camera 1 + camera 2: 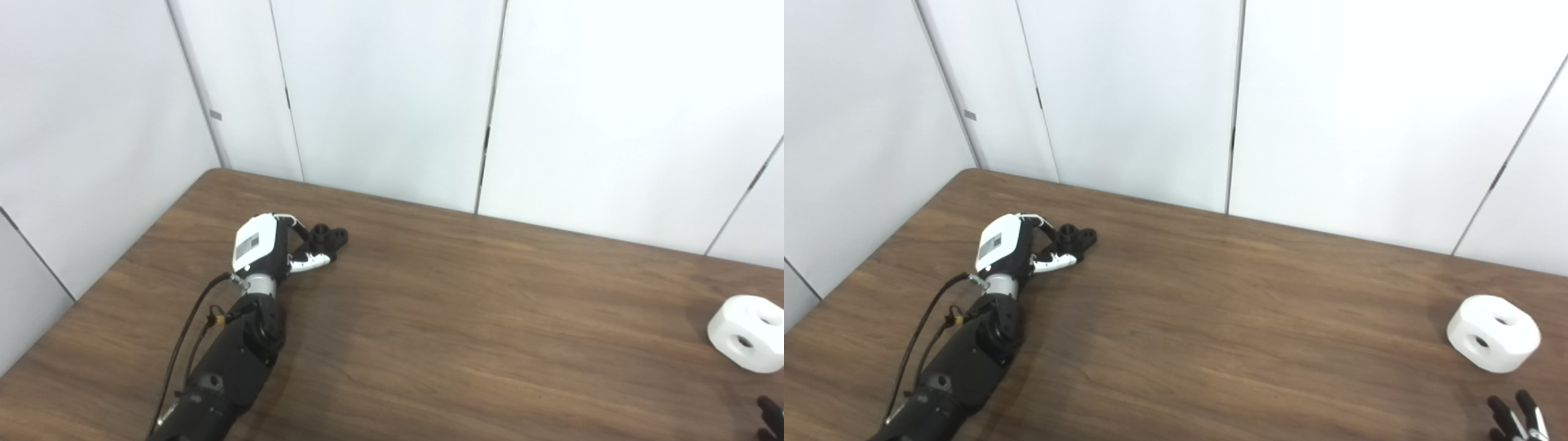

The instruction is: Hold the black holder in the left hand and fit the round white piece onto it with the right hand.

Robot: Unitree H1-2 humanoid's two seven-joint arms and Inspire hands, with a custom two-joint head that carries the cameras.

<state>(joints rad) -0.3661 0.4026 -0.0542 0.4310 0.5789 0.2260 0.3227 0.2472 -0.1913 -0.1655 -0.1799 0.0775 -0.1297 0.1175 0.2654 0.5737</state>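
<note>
Only the fingertips of the right hand (pixel 1516 419) are seen at the desk's (pixel 1213 318) near right corner, spread and empty. Just beyond them the round white piece (pixel 1493 332) is set. Near the far left corner, the black holder (pixel 1075 237) is touched by the left hand (pixel 1020 248); whether it is gripped cannot be told.

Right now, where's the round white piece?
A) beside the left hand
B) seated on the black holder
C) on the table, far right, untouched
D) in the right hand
C: the round white piece sits alone on the table, with the right hand short of it.
</note>
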